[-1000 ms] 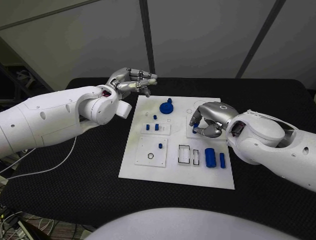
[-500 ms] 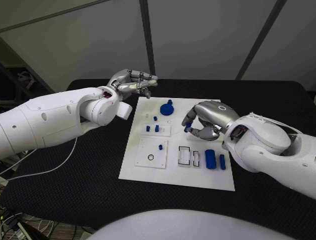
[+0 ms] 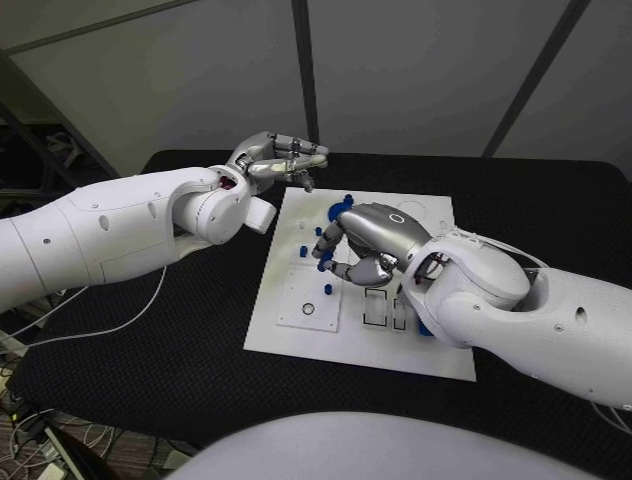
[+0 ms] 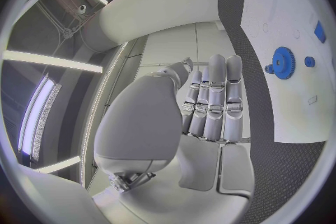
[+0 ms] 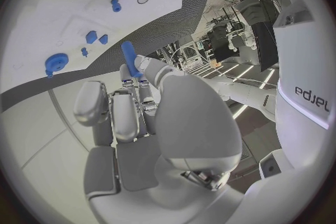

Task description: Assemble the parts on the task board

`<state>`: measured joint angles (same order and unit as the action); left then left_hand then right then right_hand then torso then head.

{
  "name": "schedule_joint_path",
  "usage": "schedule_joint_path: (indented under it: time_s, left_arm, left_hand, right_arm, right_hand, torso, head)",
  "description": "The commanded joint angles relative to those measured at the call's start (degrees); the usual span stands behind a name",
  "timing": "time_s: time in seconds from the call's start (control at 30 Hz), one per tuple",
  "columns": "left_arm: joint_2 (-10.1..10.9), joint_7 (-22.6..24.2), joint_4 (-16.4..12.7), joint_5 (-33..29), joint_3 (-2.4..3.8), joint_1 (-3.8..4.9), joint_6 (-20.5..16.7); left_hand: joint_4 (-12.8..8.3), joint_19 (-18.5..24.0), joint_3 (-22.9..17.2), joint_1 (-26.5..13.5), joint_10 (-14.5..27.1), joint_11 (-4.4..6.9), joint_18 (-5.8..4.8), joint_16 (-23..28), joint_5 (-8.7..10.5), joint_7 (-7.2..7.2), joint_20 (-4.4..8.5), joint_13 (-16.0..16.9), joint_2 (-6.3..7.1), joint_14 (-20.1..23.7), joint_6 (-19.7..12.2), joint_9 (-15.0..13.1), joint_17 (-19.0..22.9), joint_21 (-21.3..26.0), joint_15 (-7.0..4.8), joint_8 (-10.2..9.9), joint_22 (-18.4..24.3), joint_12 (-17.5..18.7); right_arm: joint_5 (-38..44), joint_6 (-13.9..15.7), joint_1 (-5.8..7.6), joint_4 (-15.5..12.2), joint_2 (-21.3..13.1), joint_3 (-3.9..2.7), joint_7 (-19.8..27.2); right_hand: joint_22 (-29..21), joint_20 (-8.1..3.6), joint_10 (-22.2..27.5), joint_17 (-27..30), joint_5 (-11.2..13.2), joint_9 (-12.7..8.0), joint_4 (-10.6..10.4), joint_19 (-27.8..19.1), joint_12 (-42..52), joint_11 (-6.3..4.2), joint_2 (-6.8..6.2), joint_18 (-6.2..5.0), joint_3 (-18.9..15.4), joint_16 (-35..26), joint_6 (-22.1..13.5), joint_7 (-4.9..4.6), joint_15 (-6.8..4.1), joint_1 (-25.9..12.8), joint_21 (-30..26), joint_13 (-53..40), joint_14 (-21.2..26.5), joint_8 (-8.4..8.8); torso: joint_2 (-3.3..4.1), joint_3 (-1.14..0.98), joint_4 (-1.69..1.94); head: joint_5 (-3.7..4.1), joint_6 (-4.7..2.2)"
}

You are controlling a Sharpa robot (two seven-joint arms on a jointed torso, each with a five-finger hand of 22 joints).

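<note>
I see the white task board (image 3: pixel 295 335) lying in the middle of the black worktop (image 3: pixel 143 340), with small blue parts on it. A blue gear (image 4: pixel 283 62) sits near the board's far edge, and a few small blue pegs (image 5: pixel 92 37) stand in the plates closer to the middle. My right hand (image 3: pixel 362 243) hangs over the middle of the board, fingers curled, and in the right wrist view I see a blue rod-shaped part (image 5: pixel 129 55) pinched at its fingertips, sticking out beyond them. My left hand (image 3: pixel 277 160) is held up beyond the board's far left corner, above the worktop. Its fingers lie close together and bent toward the palm, and I see nothing in them. The two hands are fairly close together.
</note>
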<state>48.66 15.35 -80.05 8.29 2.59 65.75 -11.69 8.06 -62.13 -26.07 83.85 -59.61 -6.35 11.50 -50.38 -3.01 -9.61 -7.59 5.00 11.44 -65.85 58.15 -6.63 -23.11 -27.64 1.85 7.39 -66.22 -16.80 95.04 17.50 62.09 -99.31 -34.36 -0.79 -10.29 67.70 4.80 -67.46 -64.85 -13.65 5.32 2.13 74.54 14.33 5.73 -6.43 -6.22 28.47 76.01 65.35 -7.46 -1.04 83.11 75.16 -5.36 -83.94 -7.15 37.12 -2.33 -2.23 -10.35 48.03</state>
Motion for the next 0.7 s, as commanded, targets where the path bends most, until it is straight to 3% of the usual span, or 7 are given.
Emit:
schedule_joint_path:
  time_s: [0.03,0.17,0.37,0.7]
  left_arm:
    - [-0.2,0.1,0.0,-0.2,0.05,0.1,0.6]
    - [-0.5,0.1,0.1,-0.2,0.05,0.1,0.6]
    - [-0.8,0.1,0.2,-0.2,0.05,0.11,0.6]
    - [-1.0,0.1,0.3,-0.2,0.05,0.11,0.7]
  left_hand:
    - [0.0,0.4,0.2,0.1,0.5,0.03,-1.08,0.3,0.16,-0.12,0.02,0.1,-0.53,0.4,0.3,0.1,0.1,0.4,-0.02,0.2,0.1,-0.3]
    - [0.0,0.4,0.2,0.1,0.5,0.03,-1.08,0.3,0.16,-0.12,0.02,0.1,-0.53,0.4,0.3,0.1,0.1,0.4,-0.02,0.2,0.1,-0.3]
    - [0.0,0.4,0.3,0.1,0.6,0.04,-1.07,0.3,0.16,-0.11,0.01,0.1,-0.61,0.4,0.3,0.1,0.1,0.5,-0.02,0.2,0.1,-0.4]
    - [0.0,0.4,0.3,0.1,0.6,0.04,-1.07,0.3,0.16,-0.11,0.01,0.1,-0.61,0.4,0.3,0.1,0.1,0.5,-0.02,0.2,0.1,-0.4]
  right_arm:
    - [-1.9,0.5,-0.13,0.7,0.8,0.55,3.1]
    - [-2.0,0.1,-0.56,2.3,2.5,1.93,4.2]
    - [-2.1,-0.3,-1.59,4.5,4.1,2.98,5.1]
    - [-2.1,-0.8,-2.63,6.9,5.2,3.53,5.8]
  right_hand:
    - [0.1,-0.01,-2.4,0.1,-0.3,-0.1,0.4,0.3,0.3,-2.32,0.25,1.05,0.0,0.3,0.0,-0.33,-0.21,0.9,0.4,-1.7,-2.0,0.38]
    - [0.1,0.02,-2.2,0.1,-0.5,-0.1,0.5,0.3,0.2,-2.23,0.27,1.05,0.2,0.3,-0.1,-0.41,-0.14,0.9,0.4,-1.8,-2.0,0.51]
    - [0.1,0.04,-2.1,0.1,-0.6,-0.1,0.5,0.3,0.1,-2.21,0.3,1.05,0.2,0.3,-0.2,-0.43,-0.13,0.9,0.4,-1.8,-1.9,0.54]
    - [0.1,0.08,-1.9,0.1,-0.8,-0.2,0.7,0.2,0.0,-2.13,0.33,1.04,0.4,0.3,-0.3,-0.51,-0.07,1.0,0.5,-1.9,-2.0,0.67]
  torso:
    - [0.09,-0.06,-0.16]
    - [-0.01,-0.1,-0.2]
    - [-0.05,-0.09,-0.11]
    - [-0.06,-0.1,-0.13]
  head:
    - [-0.54,0.3]
    - [-0.93,0.66]
    - [-1.46,1.18]
    - [-2.15,1.47]
